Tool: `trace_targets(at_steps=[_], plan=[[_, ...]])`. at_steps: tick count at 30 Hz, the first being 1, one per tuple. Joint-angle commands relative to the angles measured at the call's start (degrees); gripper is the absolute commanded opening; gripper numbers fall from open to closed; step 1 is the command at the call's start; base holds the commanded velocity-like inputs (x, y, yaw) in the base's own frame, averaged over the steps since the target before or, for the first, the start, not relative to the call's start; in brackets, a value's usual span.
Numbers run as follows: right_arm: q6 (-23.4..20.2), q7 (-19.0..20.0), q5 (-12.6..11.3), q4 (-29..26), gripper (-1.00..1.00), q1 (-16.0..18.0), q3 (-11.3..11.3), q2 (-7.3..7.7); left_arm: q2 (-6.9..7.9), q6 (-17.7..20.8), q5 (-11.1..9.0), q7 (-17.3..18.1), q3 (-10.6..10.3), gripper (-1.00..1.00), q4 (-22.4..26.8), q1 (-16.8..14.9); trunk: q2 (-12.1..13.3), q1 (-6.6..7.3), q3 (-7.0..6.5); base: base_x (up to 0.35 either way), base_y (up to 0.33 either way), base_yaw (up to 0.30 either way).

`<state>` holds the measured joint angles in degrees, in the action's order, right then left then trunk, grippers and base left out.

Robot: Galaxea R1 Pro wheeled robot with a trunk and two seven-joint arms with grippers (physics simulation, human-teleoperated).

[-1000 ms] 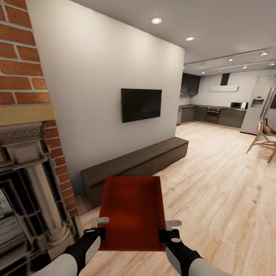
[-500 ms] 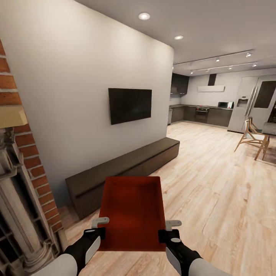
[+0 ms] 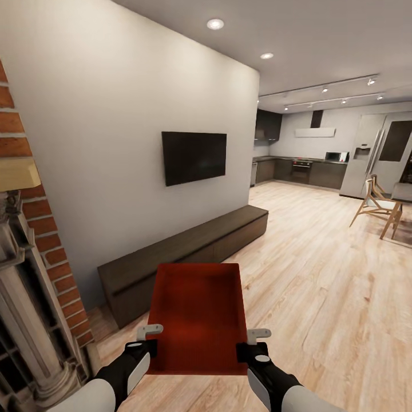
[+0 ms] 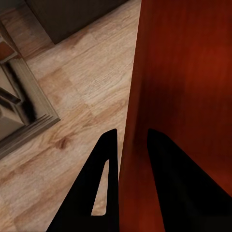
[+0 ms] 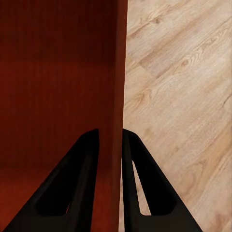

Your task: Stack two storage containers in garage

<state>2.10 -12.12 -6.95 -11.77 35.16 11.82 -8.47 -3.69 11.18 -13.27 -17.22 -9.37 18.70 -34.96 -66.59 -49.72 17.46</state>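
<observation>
Container (image 3: 197,315) was held level, open top up, long axis running near-to-far. L gripper (image 4: 129,145) clamped its left wall, R gripper (image 5: 112,140) its right wall.

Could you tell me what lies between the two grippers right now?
The red storage container spans the gap between the left gripper and right gripper in the head view; each wrist view shows fingers straddling one wall.
</observation>
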Motion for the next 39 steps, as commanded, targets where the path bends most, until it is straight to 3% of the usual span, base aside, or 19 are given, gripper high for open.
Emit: trace_targets(at_steps=[1, 12, 39], plan=[[0.3, -0.4, -3.8, 0.2, -1.00, 0.1, -2.3, 0.91, 0.43, -2.9, 0.8, -0.6, -0.5, -1.00, 0.3, 0.0, 0.0, 0.00, 0.07, 0.000, 0.000, 0.000], [0.5, -0.4, -3.8, 0.2, -1.00, 0.1, -2.3, 0.91, 0.35, -2.9, 0.9, -0.7, -0.5, -1.00, 0.3, 0.0, 0.0, 0.00, 0.07, 0.000, 0.000, -0.055], [0.3, -0.5, -3.8, 0.2, -1.00, 0.1, -2.3, 0.91, 0.35, -2.9, 0.8, -0.7, -0.6, -1.00, 0.3, 0.0, 0.0, 0.00, 0.07, 0.000, 0.000, -0.283]])
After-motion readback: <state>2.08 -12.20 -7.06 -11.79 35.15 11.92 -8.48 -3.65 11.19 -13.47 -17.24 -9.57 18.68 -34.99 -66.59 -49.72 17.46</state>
